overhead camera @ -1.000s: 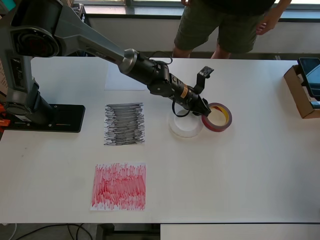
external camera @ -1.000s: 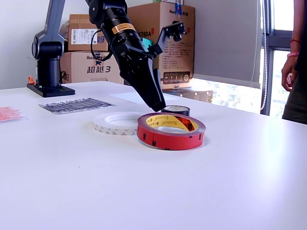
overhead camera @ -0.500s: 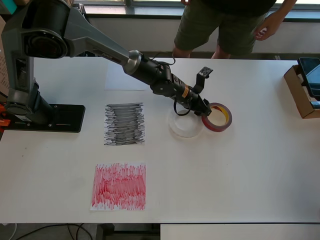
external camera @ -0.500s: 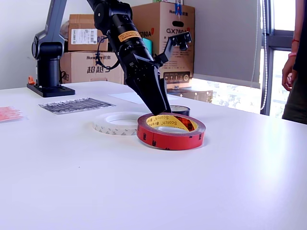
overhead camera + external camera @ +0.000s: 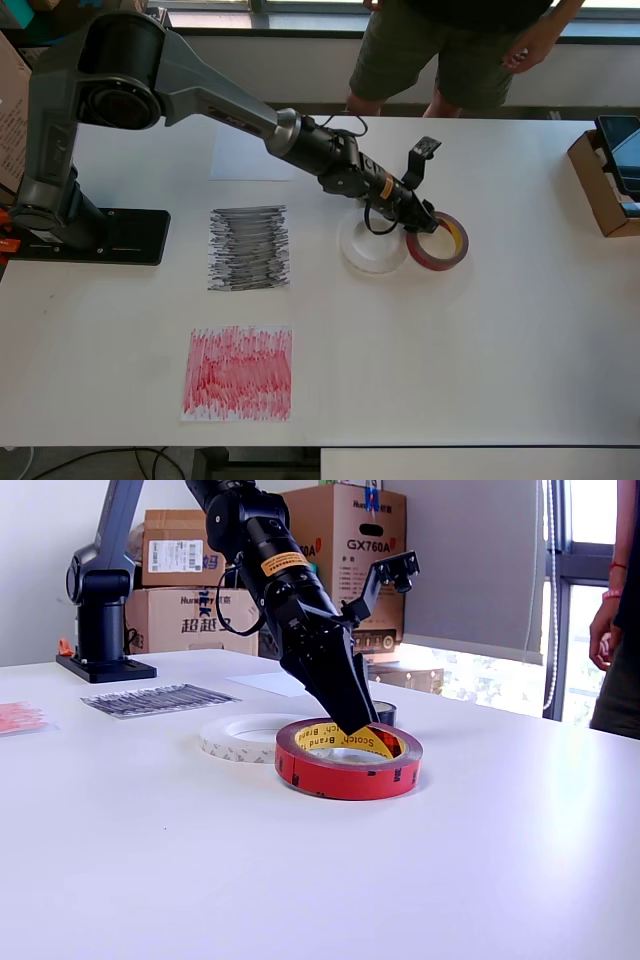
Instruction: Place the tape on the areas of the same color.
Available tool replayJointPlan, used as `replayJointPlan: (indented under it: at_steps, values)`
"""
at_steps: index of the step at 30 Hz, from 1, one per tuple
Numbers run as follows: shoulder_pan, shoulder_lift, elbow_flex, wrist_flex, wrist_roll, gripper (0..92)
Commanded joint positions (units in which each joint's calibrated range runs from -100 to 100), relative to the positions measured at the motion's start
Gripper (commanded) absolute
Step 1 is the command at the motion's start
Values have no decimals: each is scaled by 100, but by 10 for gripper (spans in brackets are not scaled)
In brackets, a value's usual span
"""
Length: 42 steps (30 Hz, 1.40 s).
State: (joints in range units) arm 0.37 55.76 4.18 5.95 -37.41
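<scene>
Jaws: the gripper reaches down into the yellowish core of the red tape roll; whether it is clamped on the rim or loose, I cannot tell.
Red roll: flat on the white tabletop, just beside the translucent-white roll.
Black roll: partly hidden behind the arm.
Sheets: black, red and white, all 3 well apart from the rolls.

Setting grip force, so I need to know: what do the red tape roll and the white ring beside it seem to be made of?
Red tape roll: glossy red film, likely plastic, wound on a yellow printed core, probably cardboard. White ring: matte, milky translucent tape, perhaps plastic or foam; the look leaves it open. Gripper tips reach into the red roll's core.
</scene>
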Motion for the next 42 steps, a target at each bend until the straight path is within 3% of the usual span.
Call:
replayJointPlan:
  at_steps: [1,10,14,28,33,42]
  values:
    - [-44,-19,41,12,25,456]
    - [-60,-10,50,96,25,111]
    - [-68,-10,59,96,25,1]
    - [27,-618,277,113,33,0]
    - [130,-1217,614,113,385,0]
    - [90,-3228,2431,113,409,0]
